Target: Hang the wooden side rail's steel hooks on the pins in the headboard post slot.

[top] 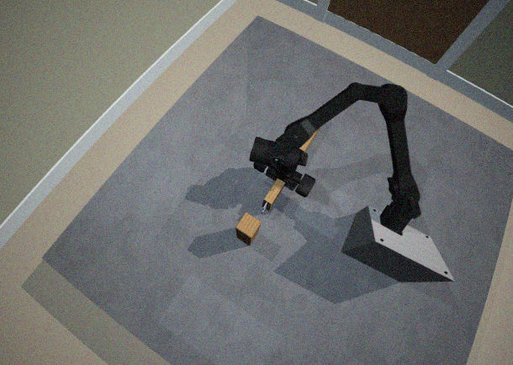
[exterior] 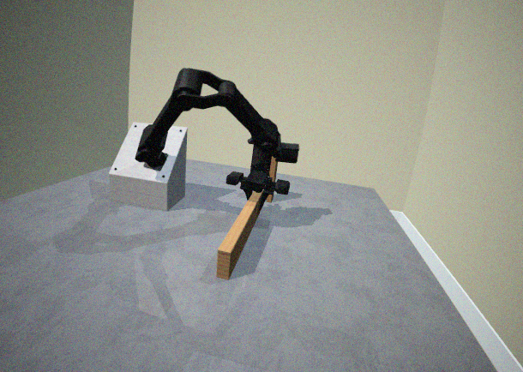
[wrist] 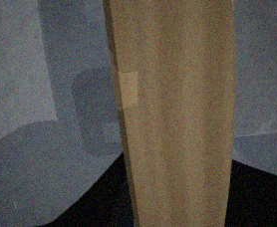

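Observation:
The wooden side rail (top: 274,193) (exterior: 242,225) (wrist: 173,110) is a long, narrow beam. My gripper (exterior: 255,198) is shut on it near its hook end. That end appears raised above the table, while the far end rests on the table in the exterior view. The steel hooks (top: 264,208) stick out of the raised end, pointing toward the post. The headboard post (top: 248,228) (exterior: 273,168) stands upright, with a small gap between it and the hooks in the top view. Its slot and pins are hidden. The fingertips are hidden under the gripper body in the top view.
The arm's wedge-shaped base block (top: 412,246) (exterior: 139,187) stands to one side of the rail and post. The grey table top (top: 139,232) (exterior: 343,301) carries shadows of the arm, post and block. Its edges lie beyond the post and rail.

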Tool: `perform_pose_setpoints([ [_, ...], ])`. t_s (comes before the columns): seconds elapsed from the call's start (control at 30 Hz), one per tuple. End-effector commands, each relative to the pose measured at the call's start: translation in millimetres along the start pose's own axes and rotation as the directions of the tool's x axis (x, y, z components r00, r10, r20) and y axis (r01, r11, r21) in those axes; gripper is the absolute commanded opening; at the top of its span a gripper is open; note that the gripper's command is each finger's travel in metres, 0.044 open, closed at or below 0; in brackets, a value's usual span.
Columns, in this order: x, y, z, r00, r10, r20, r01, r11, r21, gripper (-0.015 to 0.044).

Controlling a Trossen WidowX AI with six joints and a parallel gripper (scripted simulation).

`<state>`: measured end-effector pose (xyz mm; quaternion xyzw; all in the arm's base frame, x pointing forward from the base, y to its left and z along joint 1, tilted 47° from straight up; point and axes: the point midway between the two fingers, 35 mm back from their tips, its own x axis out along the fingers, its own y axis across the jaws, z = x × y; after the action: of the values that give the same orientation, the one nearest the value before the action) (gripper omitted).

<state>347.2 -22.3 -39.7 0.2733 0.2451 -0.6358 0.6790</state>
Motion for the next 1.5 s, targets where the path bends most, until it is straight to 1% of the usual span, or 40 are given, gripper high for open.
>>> perform_pose_setpoints([
  [0.0,-6.4,3.4,-2.0,1.0,0.017,-0.004,-0.017,1.0,0.004,0.0],
  [1.47,-12.8,3.6,-2.3,1.0,0.017,-0.004,-0.017,1.0,0.004,0.0],
])
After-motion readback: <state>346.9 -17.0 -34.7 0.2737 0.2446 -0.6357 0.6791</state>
